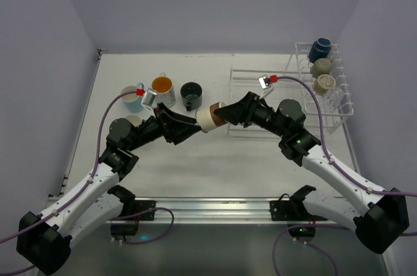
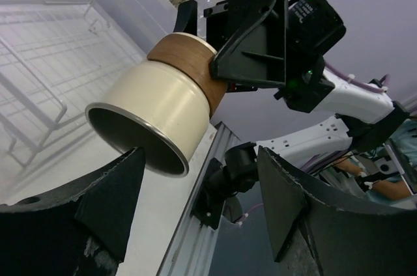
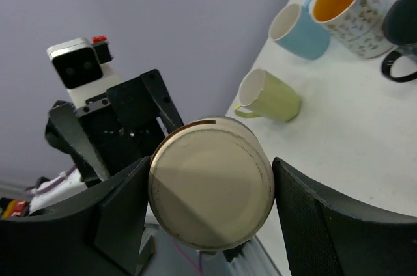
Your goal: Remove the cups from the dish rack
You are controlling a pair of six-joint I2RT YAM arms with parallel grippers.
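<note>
A beige-brown cup [image 1: 207, 118] hangs sideways above the table's middle, held between the two arms. My right gripper [image 1: 225, 113] is shut on its brown base end; the right wrist view shows the round base [image 3: 208, 159] clamped between both fingers. The cup's open mouth [image 2: 137, 142] points at my left gripper [image 1: 187, 125], which is open with its fingertips [image 2: 120, 185] just short of the rim. The white wire dish rack [image 1: 247, 71] stands at the right, its upright basket holding a navy cup [image 1: 320, 48] and two pale cups [image 1: 321, 66].
On the table at the left stand a light blue cup [image 1: 133, 97], a white patterned cup with orange inside [image 1: 163, 89] and a black cup [image 1: 192, 95]. A pale green cup [image 3: 270, 97] stands upright near the left arm. A metal rail [image 1: 208, 207] runs along the near edge.
</note>
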